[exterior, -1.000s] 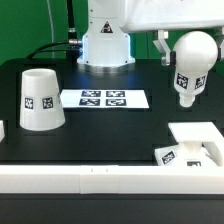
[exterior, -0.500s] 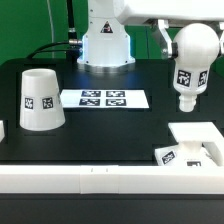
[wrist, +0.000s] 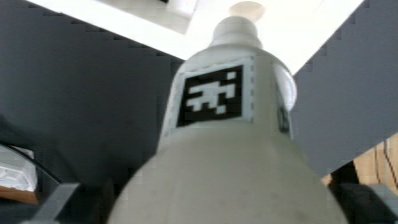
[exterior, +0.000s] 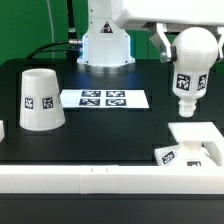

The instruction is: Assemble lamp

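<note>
Hanging neck-down at the exterior view's right, one bulb (exterior: 189, 72) is clamped in the gripper (exterior: 190, 42), one base (exterior: 196, 131) lying nearer, one shade (exterior: 40, 98) standing at that view's left; the wrist view is filled by the bulb's (wrist: 217, 150) tagged neck.

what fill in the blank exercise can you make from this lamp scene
The bulb hangs in the air, neck pointing ___. The shade stands on the table at the exterior view's ___. The base lies at the exterior view's ___. Missing words: down; left; right.
</note>
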Robot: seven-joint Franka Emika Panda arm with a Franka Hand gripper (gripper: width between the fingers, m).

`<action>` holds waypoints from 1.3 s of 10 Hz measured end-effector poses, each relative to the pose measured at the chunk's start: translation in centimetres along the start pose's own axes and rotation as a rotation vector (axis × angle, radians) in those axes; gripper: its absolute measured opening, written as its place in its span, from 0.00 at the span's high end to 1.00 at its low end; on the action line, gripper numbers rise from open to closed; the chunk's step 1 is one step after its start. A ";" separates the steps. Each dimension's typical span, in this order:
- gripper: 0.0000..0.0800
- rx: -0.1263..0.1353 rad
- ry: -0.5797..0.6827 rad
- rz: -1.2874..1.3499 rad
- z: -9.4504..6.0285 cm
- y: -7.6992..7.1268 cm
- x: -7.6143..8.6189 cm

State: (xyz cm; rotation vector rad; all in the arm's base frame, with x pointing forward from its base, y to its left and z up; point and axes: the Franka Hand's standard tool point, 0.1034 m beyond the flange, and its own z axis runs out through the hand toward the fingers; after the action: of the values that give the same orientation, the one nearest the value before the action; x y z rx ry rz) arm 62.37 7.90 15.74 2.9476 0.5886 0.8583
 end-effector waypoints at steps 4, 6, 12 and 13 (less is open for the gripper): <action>0.28 0.007 -0.005 -0.010 1.5 -0.3 0.2; 0.28 0.010 -0.014 -0.012 1.9 -0.4 -0.3; 0.28 0.022 -0.028 -0.023 2.7 -1.4 -0.9; 0.28 0.023 -0.030 -0.023 2.8 -1.5 -1.1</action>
State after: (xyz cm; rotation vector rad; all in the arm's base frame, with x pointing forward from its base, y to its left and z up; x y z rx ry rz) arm 62.48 9.12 12.65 2.9625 0.6332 0.8089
